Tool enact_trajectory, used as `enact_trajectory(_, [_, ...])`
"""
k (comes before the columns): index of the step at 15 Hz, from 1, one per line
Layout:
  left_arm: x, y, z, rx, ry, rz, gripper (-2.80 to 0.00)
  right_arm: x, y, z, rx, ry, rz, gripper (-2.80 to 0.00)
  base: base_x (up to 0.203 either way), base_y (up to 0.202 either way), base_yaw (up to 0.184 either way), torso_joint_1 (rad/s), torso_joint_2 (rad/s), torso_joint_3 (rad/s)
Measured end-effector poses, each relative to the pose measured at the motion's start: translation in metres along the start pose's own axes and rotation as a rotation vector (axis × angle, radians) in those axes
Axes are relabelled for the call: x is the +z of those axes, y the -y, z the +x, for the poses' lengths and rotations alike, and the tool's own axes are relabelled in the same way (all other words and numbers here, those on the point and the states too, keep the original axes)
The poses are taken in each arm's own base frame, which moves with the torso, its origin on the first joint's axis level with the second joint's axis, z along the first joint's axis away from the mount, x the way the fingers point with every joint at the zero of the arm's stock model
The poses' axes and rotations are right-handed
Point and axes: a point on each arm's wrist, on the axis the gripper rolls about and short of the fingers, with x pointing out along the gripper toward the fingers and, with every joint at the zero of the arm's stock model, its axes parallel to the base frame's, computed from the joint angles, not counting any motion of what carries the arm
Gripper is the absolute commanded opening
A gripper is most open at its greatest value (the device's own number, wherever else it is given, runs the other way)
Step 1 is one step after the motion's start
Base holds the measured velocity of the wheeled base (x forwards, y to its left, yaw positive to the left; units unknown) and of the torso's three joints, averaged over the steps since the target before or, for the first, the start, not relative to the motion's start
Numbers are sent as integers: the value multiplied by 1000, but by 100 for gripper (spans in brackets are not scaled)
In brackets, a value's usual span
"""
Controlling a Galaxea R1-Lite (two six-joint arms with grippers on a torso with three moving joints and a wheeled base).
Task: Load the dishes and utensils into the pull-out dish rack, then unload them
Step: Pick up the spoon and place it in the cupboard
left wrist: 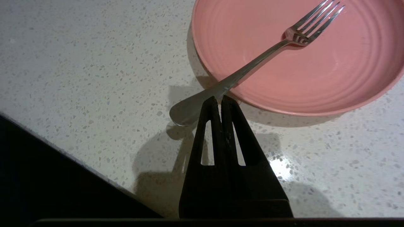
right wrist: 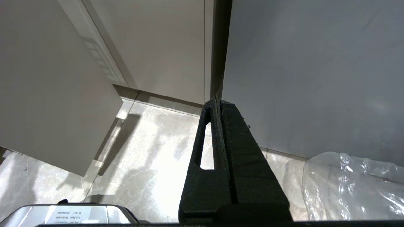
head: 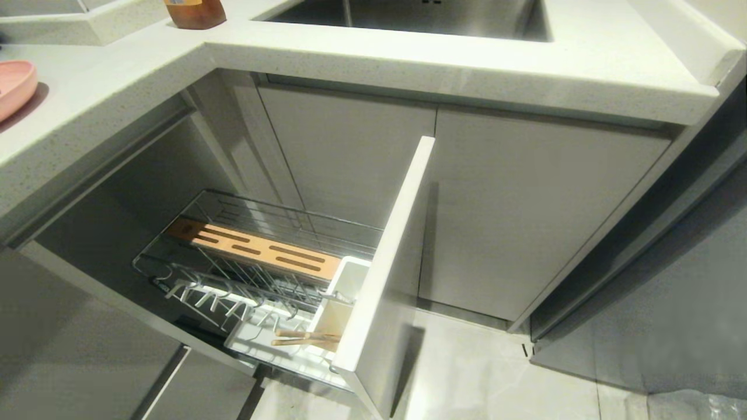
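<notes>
- Pink plate (left wrist: 303,60) sits on the speckled surface (left wrist: 79,63); fork (left wrist: 252,64) lies tines inside, handle overhanging the rim.
- Left gripper (left wrist: 220,100): jaws pressed together, empty, tips at the handle (contact unclear), which runs crosswise.
- Right gripper (right wrist: 218,102): shut, parked near floor.
- Chopsticks (head: 306,339) already in rack (head: 262,256).

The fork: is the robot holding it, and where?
Seemingly yes: the left gripper is shut on the fork near its handle end, tines over the pink plate.

Head camera looks down on rack (head: 257,274); left wrist close over bench (left wrist: 79,63), sharing plate (head: 14,87); right wrist faces floor (right wrist: 151,151).
</notes>
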Motion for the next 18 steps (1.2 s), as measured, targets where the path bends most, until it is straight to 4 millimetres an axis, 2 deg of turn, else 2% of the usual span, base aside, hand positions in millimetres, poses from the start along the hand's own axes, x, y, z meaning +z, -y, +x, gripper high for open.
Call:
enact_trajectory(3, [2, -5, 13, -32, 18, 39, -280, 0, 0, 0, 0, 0, 0, -280, 0, 0, 0, 0, 0, 0])
enact_trajectory(4, [2, -6, 18, -44, 23, 48, 0, 0, 0, 0, 0, 0, 0, -280, 0, 0, 0, 0, 0, 0])
enact_trajectory(11, [2, -4, 44, -125, 28, 76, 0, 0, 0, 0, 0, 0, 0, -280, 0, 0, 0, 0, 0, 0])
enact_trajectory(18, [-1, -1, 63, -176, 14, 68, 0, 0, 0, 0, 0, 0, 0, -280, 0, 0, 0, 0, 0, 0])
